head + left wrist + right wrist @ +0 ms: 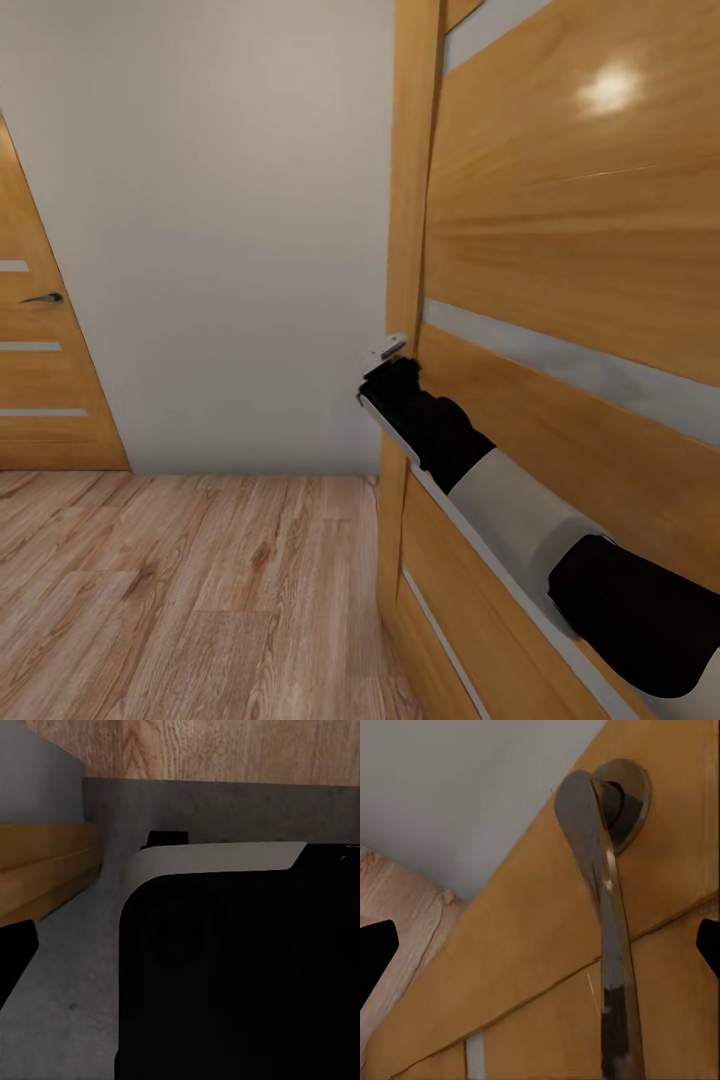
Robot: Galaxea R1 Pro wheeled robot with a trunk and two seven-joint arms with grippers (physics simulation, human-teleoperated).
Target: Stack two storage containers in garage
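— Containers first: where are they?

— Cannot tell from these views. The robot is at a doorway.

— What is nearest, then?

— In the left wrist view a black housing [240, 975] with a pale band along its edge sits close to the camera. Beside it is a grey surface [75, 967], then a yellow-brown wooden strip [41, 866], and past those some wood planks.

— And the left jaws?

— One dark fingertip [13, 949] shows at the side of the picture; the housing hides the other. I cannot tell whether they are open or closed.

— The right arm?

— In the head view the right arm [520, 520] reaches forward along the near door [580, 200], an orange-brown leaf with frosted strips [600, 375]. The right gripper [386, 349] is at that door's free edge.

— Gripping anything?

— No. The right wrist view shows the jaws spread wide, one dark tip on each side of the metal lever handle [604, 945]. Both tips stand apart from it. The handle hangs from a round rose on the door.

— Farther off?

— Light plank floor [180, 590] runs to a plain white wall [220, 250]. At the floor's far left edge stands a second door [40, 370] of the same wood, closed, with three pale strips and a dark lever [42, 298].
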